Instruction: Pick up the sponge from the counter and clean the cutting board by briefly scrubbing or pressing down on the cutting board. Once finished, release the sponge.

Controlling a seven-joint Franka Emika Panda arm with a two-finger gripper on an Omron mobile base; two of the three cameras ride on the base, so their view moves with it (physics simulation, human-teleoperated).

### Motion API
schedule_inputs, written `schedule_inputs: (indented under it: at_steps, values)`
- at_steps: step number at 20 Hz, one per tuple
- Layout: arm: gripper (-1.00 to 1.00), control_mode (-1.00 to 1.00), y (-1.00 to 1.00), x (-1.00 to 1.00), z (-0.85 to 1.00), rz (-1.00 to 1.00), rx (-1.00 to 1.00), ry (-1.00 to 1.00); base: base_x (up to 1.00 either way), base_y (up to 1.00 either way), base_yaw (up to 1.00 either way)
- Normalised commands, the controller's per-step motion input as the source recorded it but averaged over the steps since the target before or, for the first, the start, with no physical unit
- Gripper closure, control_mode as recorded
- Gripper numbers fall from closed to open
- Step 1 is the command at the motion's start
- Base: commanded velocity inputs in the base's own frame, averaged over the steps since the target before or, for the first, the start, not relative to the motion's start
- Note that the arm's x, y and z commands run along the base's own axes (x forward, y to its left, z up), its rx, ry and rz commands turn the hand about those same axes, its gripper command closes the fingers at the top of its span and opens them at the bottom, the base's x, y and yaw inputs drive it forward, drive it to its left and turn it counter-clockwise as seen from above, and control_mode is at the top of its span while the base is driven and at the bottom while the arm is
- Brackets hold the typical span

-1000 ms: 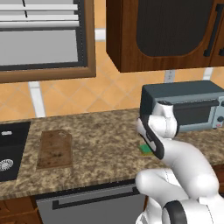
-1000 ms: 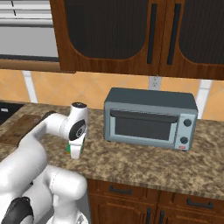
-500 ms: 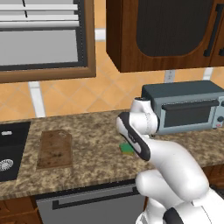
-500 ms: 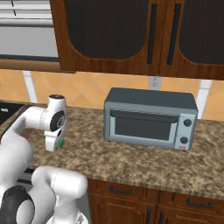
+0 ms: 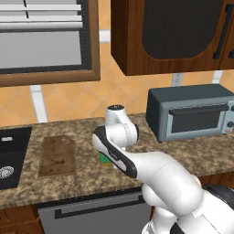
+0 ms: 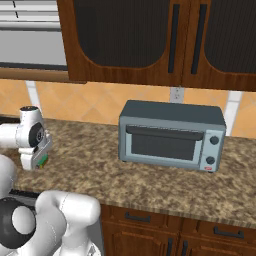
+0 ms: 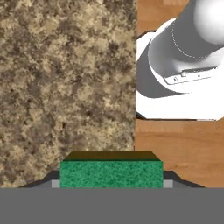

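Note:
My gripper [image 5: 106, 161] is shut on the sponge [image 5: 103, 158], a small green block with a yellow underside. It hangs a little above the granite counter [image 5: 87, 173], just right of the cutting board [image 5: 57, 155]. The brown wooden board lies flat near the sink, apart from the sponge. In the hand view the sponge [image 7: 111, 174] fills the gap between the fingertips [image 7: 55, 183], with the counter [image 7: 65, 87] below it. From the right base view the gripper [image 6: 35, 161] sits at the far left with the sponge [image 6: 44, 161] peeking out green beside it.
A black sink basin [image 5: 10, 153] is set into the counter left of the board. A grey toaster oven [image 5: 192, 112] stands at the back right, also seen as the toaster oven [image 6: 172, 136]. Dark wood cabinets hang overhead.
The arm has swung left along the counter with the sponge in its jaws, from beside the toaster oven to near the cutting board's right edge.

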Motion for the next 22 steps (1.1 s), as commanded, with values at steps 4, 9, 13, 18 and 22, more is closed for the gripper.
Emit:
schedule_inputs:
  at_steps: [4,9,13,18,22]
  values:
    - [1.00,-1.00,0.98,0.18,0.08,0.00,-0.03,0.00,0.00,0.00,0.00]
    - [1.00,-1.00,0.87,0.21,0.00,0.00,0.00,0.00,0.00,0.00,0.00]
    - [1.00,-1.00,0.81,0.19,0.00,0.00,0.00,-0.02,0.00,0.00,0.00]
    - [1.00,-1.00,0.68,0.19,0.00,0.00,-0.06,0.00,0.00,0.00,0.00]
    - [1.00,-1.00,0.49,0.18,-0.09,0.00,0.00,0.00,0.00,0.00,0.00]
